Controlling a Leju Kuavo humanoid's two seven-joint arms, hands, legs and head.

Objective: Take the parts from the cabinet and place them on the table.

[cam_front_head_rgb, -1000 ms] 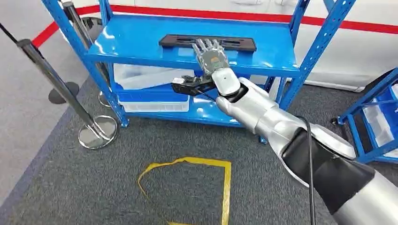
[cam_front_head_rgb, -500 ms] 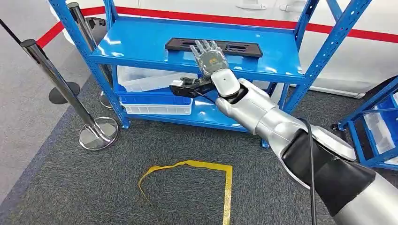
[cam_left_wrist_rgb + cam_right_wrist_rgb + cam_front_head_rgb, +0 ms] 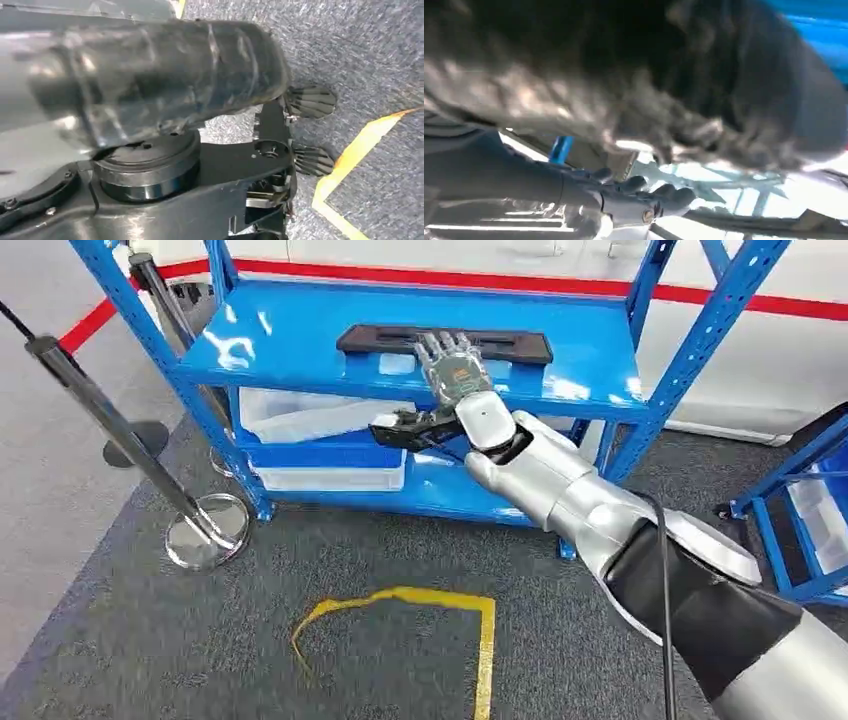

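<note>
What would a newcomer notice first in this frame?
The bright blue shelving rack at the top of the head view, with a long black part lying flat on its upper shelf. The silver right arm reaches up from the lower right, its right hand spread, fingertips over the part.

A part (image 3: 445,342) lies on the rack's (image 3: 690,370) top shelf (bins (image 3: 320,425) below).

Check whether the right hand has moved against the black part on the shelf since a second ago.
No. The right hand lies over the middle of the black part as before; only the camera has shifted.
</note>
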